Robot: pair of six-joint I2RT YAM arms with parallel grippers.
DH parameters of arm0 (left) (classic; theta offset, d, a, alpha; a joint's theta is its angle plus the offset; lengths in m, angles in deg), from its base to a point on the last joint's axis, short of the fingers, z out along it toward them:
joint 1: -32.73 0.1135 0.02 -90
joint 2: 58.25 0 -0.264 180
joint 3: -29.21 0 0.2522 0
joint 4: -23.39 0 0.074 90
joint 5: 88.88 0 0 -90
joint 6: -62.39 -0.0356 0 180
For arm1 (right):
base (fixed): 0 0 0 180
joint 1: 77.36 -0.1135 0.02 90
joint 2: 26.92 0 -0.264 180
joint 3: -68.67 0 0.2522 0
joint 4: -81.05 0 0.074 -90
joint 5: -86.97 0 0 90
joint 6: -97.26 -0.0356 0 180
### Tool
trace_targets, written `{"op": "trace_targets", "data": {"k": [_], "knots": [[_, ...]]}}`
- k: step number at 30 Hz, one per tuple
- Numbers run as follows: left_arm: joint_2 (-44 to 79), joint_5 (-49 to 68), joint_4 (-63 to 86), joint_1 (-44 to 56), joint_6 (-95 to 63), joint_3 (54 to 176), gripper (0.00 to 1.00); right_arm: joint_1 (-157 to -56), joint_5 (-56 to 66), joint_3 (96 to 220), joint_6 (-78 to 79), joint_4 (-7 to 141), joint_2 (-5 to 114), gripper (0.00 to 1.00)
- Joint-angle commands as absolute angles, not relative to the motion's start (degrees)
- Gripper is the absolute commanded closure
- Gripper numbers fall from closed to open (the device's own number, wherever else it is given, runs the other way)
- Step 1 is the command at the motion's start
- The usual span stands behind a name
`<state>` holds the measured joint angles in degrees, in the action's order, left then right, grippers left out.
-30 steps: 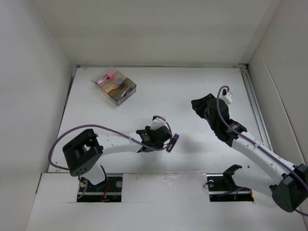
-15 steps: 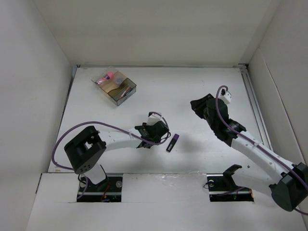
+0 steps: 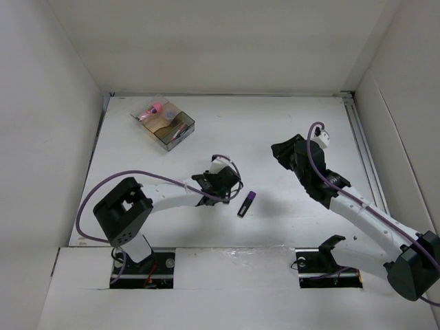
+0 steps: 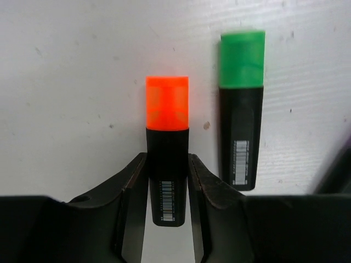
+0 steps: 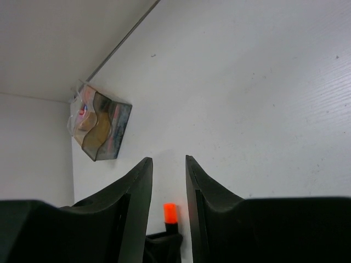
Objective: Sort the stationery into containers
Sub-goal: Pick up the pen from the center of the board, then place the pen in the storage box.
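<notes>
The orange highlighter (image 4: 167, 156) lies flat on the white table (image 3: 289, 117), in its left half and nearer the near edge than the far one. Its black body sits between the fingers of the left gripper (image 4: 168, 164) and its orange end points away from the wrist. Both fingers press against the sides of the body, pinching it.

Just to its right the green highlighter (image 4: 242, 109) lies parallel, not touching it or the fingers. The purple highlighter (image 3: 246, 203) lies a little further right, clear of the gripper.

The clear box (image 3: 180, 137) stands near the far left corner, well apart, with a pink-topped bottle (image 3: 155, 108) in its far compartment.

The right gripper (image 5: 168, 160) hangs over the table's right half, jaws narrowly parted, with nothing between them.
</notes>
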<state>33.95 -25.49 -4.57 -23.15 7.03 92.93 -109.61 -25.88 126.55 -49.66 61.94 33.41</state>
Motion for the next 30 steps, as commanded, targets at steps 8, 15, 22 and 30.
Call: {"op": "trace_targets", "data": {"k": [8,15,22,30], "knots": [[28.47,-5.92,6.81,3.18,-3.69,109.20,0.98,-109.26,-25.18,128.40,-49.07,64.92,32.40,0.64],[49.11,-7.75,-8.19,5.91,-13.00,139.60,1.00,-109.26,-25.79,128.40,-49.07,64.92,31.79,0.64],[52.84,4.45,-11.55,13.91,-26.54,146.42,1.00,-109.26,-25.36,127.87,-49.07,65.44,30.56,0.64],[52.31,9.84,-13.58,23.93,-32.87,140.36,1.00,-109.26,-24.13,127.34,-49.07,65.44,30.03,0.65]]}}
